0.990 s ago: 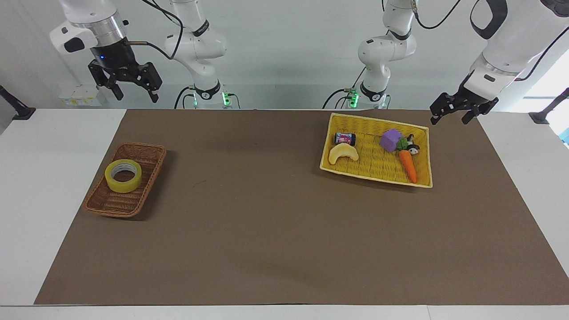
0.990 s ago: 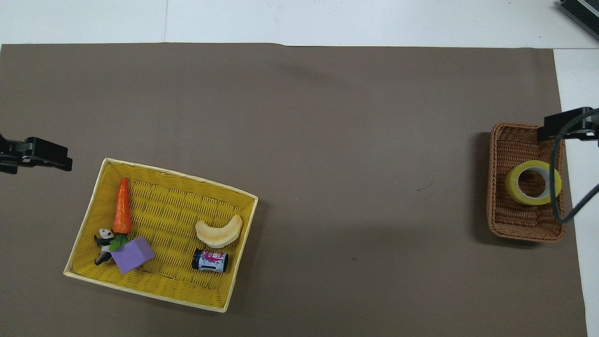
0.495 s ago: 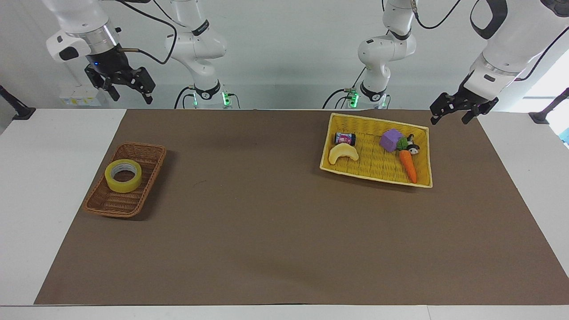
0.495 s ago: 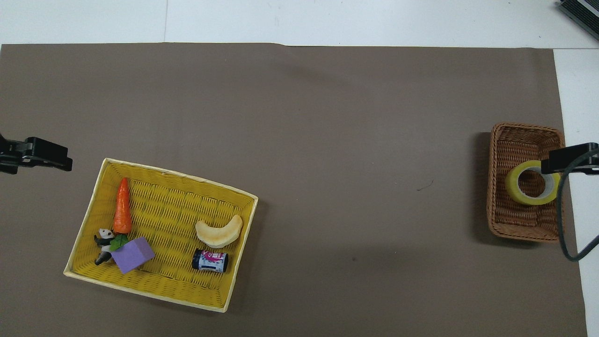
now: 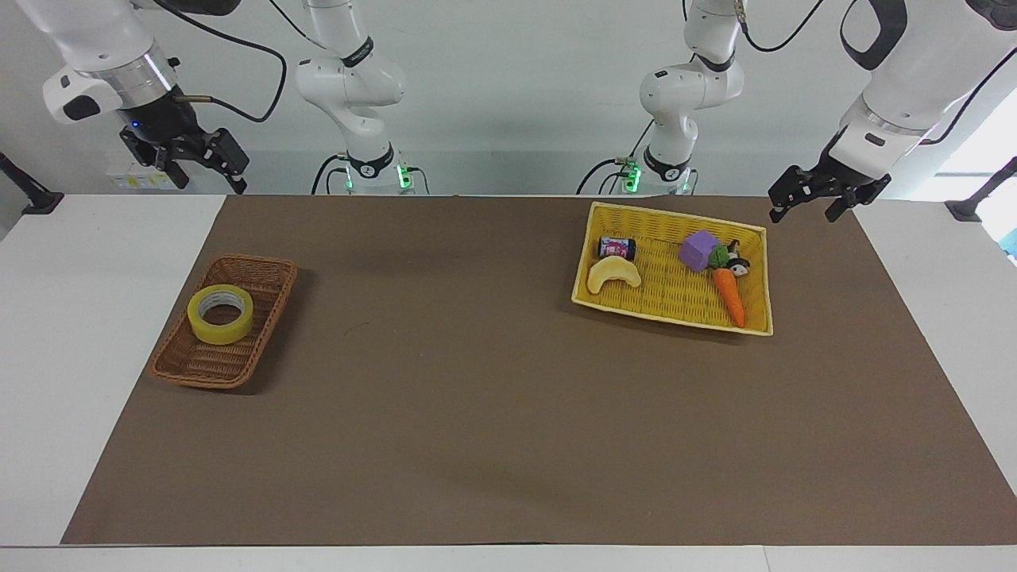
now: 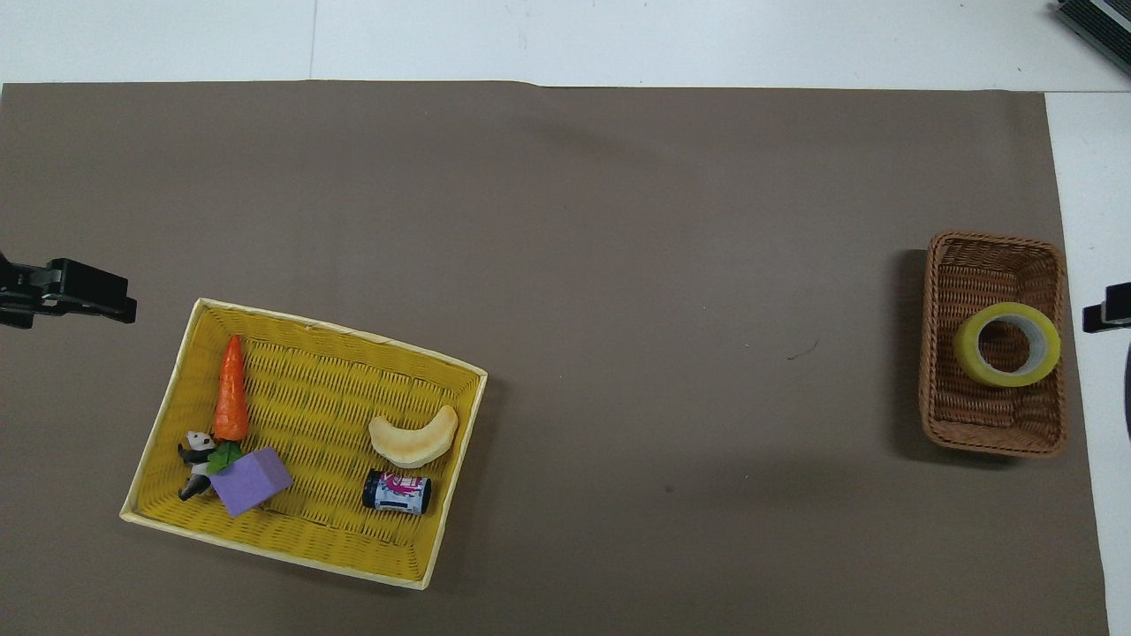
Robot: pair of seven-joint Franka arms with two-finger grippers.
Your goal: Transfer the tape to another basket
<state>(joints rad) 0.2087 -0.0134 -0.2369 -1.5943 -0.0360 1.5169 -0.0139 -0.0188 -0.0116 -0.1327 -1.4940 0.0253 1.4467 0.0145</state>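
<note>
- Across the table in the facing view, the tape (image 5: 221,314) lies flat, hole up, in the brown wicker basket (image 5: 262,274) at the right arm's end of the table. That basket's long axis runs roughly toward and away from the robots.
- Same view: the right gripper (image 5: 204,164) hangs up in the air over the white tabletop near the mat's corner, jaws spread wide, nothing in them. The tape sits below it and about as far from the robots.
- The left gripper (image 5: 807,203) waits by the yellow basket (image 5: 671,318), also wide open and empty. It's well apart from the tape, so I'd say the right arm is the obvious one for any pickup.
- Overhead view: the tape (image 6: 1007,344) is mid-basket, touching the wicker floor (image 6: 981,415). Only a tip of the right gripper (image 6: 1109,314) pokes in at the frame edge, just beside the basket's rim.
- The yellow basket (image 6: 305,552) holds a carrot (image 6: 231,389), purple block (image 6: 251,481), crescent toy (image 6: 413,438) and small can (image 6: 397,492).
</note>
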